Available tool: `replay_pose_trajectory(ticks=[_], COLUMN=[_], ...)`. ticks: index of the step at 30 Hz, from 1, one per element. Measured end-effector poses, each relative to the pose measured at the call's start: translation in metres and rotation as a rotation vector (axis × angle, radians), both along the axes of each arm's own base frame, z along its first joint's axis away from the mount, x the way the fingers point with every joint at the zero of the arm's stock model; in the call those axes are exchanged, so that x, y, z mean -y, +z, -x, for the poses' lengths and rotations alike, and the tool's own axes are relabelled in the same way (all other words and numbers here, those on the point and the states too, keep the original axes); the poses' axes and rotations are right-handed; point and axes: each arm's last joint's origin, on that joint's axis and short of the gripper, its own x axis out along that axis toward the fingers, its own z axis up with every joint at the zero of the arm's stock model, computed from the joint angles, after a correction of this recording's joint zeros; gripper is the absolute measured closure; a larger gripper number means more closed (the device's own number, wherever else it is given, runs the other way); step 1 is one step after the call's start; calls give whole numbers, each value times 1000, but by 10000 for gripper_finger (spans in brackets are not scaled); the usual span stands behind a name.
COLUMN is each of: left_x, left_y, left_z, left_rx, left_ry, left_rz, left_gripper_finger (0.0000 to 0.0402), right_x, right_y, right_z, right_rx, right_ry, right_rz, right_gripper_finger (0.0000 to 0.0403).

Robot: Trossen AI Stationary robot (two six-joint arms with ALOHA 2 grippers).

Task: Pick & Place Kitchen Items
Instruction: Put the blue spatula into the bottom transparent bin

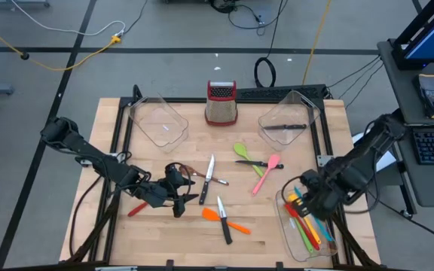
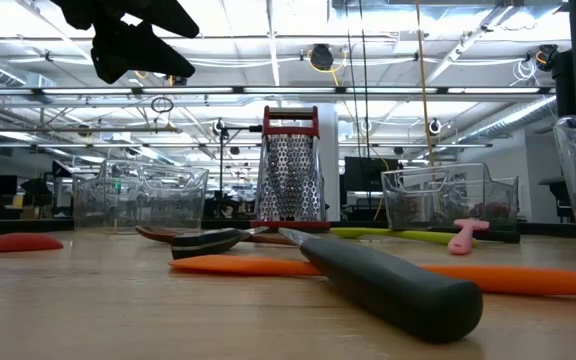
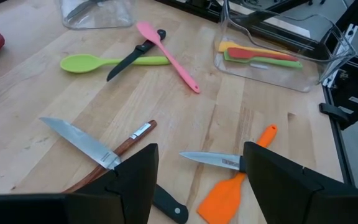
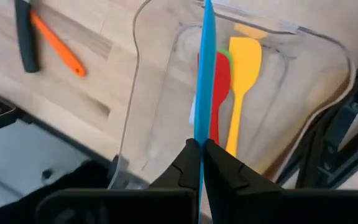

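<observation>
R end effector [image 4: 201, 152] pinching blue utensil [image 4: 204, 74], over bin [image 4: 316, 43]

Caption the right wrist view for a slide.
Right gripper shut on a blue utensil, poised over the clear bin holding red and yellow spatulas.

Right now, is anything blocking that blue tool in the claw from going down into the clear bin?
Nothing visible blocks it. The right gripper holds the blue utensil over the open-topped clear bin; yellow, red and green spatulas lie flat inside.
</observation>
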Motion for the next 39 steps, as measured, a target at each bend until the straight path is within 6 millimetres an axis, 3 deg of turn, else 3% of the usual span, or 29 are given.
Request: replay_pose_trajectory(ticks=[12,23,39], left_x=[0,0,0], left_y=[0,0,0], left_z=[0,0,0], left_rx=[0,-1,-1], left_ry=[1,-2,-3], left_rz=[0,-4,-4], left_gripper_finger=[160,160,160], right_x=[-29,-49,-58], right_y=[-24,-46,-83], right_z=[-8,-19,-26], right_rx=[24,-7,-70], right_ry=[-13,139,285], right_rz=[180,241,300], right_gripper_finger=[403,403,403])
